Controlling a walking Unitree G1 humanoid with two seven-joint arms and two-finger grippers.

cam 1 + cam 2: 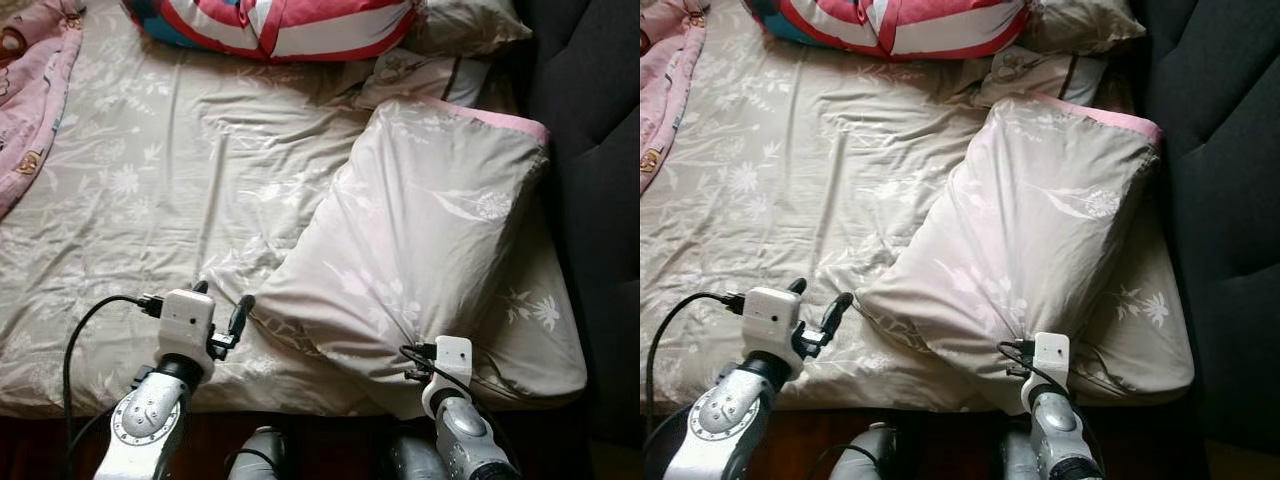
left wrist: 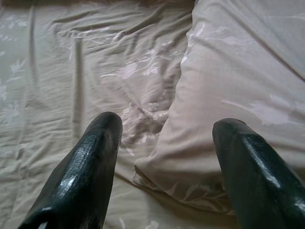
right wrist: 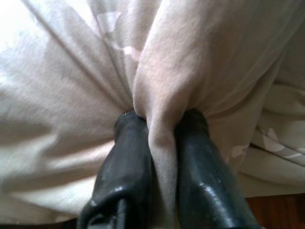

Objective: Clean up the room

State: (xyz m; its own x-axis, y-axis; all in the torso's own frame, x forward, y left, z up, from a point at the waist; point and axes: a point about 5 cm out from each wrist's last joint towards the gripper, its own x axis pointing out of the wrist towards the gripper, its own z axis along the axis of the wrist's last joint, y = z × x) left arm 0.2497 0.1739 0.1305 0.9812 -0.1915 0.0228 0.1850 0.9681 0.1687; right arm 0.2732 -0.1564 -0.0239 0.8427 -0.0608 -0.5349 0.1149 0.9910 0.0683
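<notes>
While the right pincer (image 3: 162,143) pinches a fold of the large pillow (image 1: 420,240) at its near edge, that pillow lies tilted across the bed (image 1: 150,200), toward 2 o'clock; at 7 o'clock, the left pincer (image 2: 167,143) hovers spread wide just beside the pillow's corner

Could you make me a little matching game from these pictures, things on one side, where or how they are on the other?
Things:
1. left gripper
2. right gripper
3. striped cushion
4. pink blanket

States or places:
A. at the far edge of the bed, red, white and blue
B. fingers pinched on a fold of the big pillow
C. fingers open, near the pillow's corner
D. at the bed's left side

Pairs: 1-C, 2-B, 3-A, 4-D
</notes>
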